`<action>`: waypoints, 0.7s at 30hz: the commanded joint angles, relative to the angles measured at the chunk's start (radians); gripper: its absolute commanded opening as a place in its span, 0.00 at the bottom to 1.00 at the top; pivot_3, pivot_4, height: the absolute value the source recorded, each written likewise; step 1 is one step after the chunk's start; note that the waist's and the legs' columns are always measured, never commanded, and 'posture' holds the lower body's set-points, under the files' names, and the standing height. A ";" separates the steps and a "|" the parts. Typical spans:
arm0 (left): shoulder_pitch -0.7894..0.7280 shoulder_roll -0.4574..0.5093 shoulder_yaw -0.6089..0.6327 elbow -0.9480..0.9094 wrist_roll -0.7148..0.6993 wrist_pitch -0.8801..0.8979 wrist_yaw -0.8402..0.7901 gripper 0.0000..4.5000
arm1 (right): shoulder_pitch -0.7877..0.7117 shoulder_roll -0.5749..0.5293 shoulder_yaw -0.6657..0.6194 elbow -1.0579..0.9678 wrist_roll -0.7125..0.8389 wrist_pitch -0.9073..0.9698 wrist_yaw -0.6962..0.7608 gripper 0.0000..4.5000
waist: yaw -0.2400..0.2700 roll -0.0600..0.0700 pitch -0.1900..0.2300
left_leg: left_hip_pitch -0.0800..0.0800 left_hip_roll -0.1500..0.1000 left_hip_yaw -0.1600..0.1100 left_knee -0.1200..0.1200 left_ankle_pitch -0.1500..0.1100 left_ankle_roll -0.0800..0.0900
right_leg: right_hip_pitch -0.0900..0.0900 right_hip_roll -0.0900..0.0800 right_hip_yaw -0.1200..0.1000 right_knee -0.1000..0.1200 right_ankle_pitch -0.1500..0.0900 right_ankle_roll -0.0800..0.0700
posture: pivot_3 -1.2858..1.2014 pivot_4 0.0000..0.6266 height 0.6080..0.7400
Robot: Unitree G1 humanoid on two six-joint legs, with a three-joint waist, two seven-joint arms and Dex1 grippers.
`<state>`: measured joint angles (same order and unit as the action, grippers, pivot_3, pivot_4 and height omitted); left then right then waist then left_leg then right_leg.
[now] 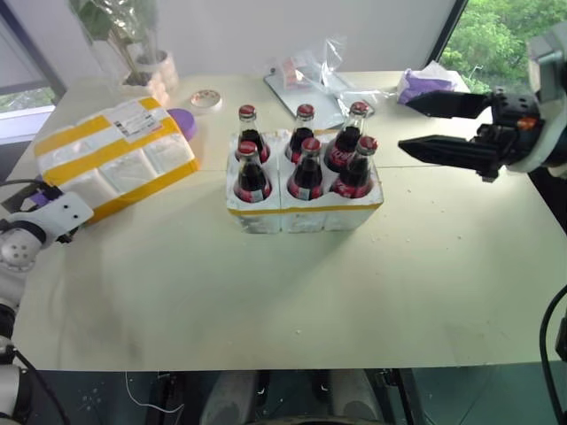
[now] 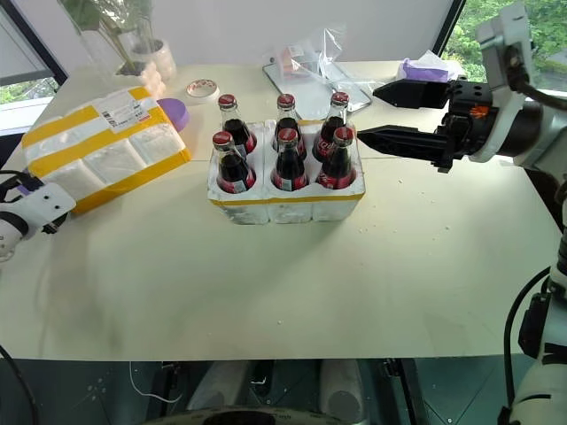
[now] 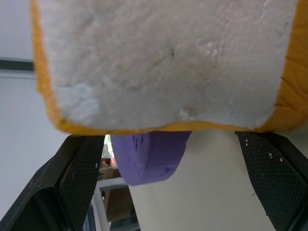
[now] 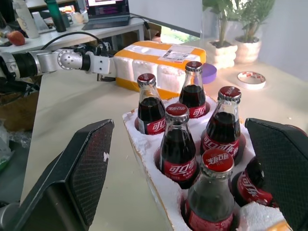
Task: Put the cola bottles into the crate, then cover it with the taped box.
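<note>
- Crate: low white foam tray, crumbly rough edges, thin yellow tape strip along front side; sits mid table.
- Cola bottles: six small glass bottles, dark liquid, red caps + red labels, all upright in the crate's round wells, 2 rows of 3. Wells themselves mostly hidden by bottle bodies.
- Taped box: bulky white foam block, wide yellow tape bands, white printed label on top; lies on table to the robot's left of crate, only slightly apart from it, angled. Label text too small to read.
- Purple round thing just behind box, partly hidden by it; soft-looking, can't tell what it is.
- Left gripper: in wrist view its two black textured fingers stand wide apart, nothing between them; box's rough foam end face w/ yellow edge right in front, close. Contact w/ box: can't tell. In head view, white wrist near box's near corner, fingers cut off/hidden there.
- Right gripper: black fingers spread wide, empty, hovering level above table just beside crate's right end, pointing toward bottles; not touching them.
- Back of table: tape roll, clear plastic bags crumpled over flat tray-like item, purple-white pack partly hidden behind right gripper, potted plant cut off at top.
- Table top pale cream, matte, w/ small white foam crumbs near crate.
</note>
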<state>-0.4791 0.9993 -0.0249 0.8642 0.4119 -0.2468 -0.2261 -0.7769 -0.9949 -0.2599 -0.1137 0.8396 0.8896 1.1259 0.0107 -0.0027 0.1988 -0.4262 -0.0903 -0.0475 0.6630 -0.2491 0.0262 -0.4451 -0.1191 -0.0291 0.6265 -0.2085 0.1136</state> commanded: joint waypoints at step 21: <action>-0.315 0.014 -0.154 0.342 0.081 -0.088 0.108 0.15 | 0.090 -0.043 -0.145 -0.075 0.061 0.011 -0.114 1.00 | 0.002 -0.003 -0.001 | 0.000 0.000 0.001 0.003 0.000 0.000 | 0.000 0.000 0.000 0.003 0.000 0.000 | 0.52 0.24 0.99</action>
<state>-0.7737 0.9784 -0.1803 1.2082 0.4939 -0.3325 -0.1161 -0.6873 -1.0106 -0.3693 -0.1706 0.8974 0.9124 1.0157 0.0127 -0.0052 0.1975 -0.4258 -0.0905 -0.0462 0.6658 -0.2490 0.0264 -0.4447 -0.1193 -0.0288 0.6292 -0.2085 0.1137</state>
